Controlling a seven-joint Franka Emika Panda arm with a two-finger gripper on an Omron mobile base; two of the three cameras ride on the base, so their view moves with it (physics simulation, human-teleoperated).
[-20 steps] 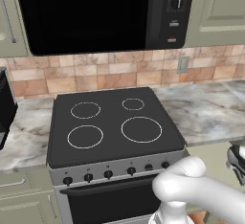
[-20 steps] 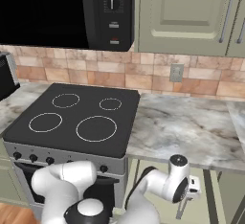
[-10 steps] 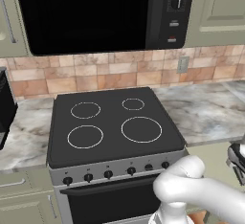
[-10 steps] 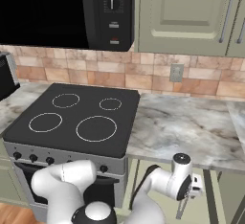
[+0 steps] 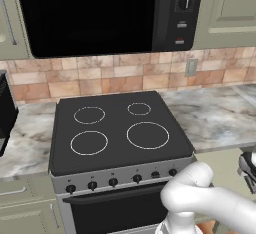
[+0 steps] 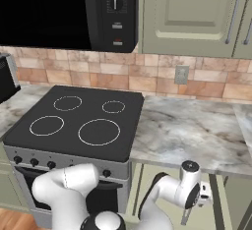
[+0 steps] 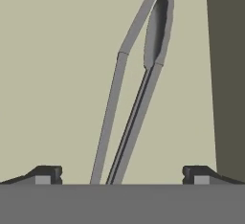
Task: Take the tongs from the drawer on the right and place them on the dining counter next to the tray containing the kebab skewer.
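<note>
Between the spread fingers: tongs on the drawer floor.
Fingers apart, gripping nothing; the tongs' long axis runs away from them, tips at the far end, leaning slightly right.

The drawer has a pale beige floor. The tongs lie flat on it, two slim grey arms meeting at the far end, near its darker right wall.

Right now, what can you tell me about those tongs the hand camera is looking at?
The tongs are slim, grey and metal-looking: two long narrow arms, close together low in the hand view and ending in flattened tips at the top. They lie on the drawer's pale beige floor, between the open gripper's fingertips, not yet gripped.
</note>
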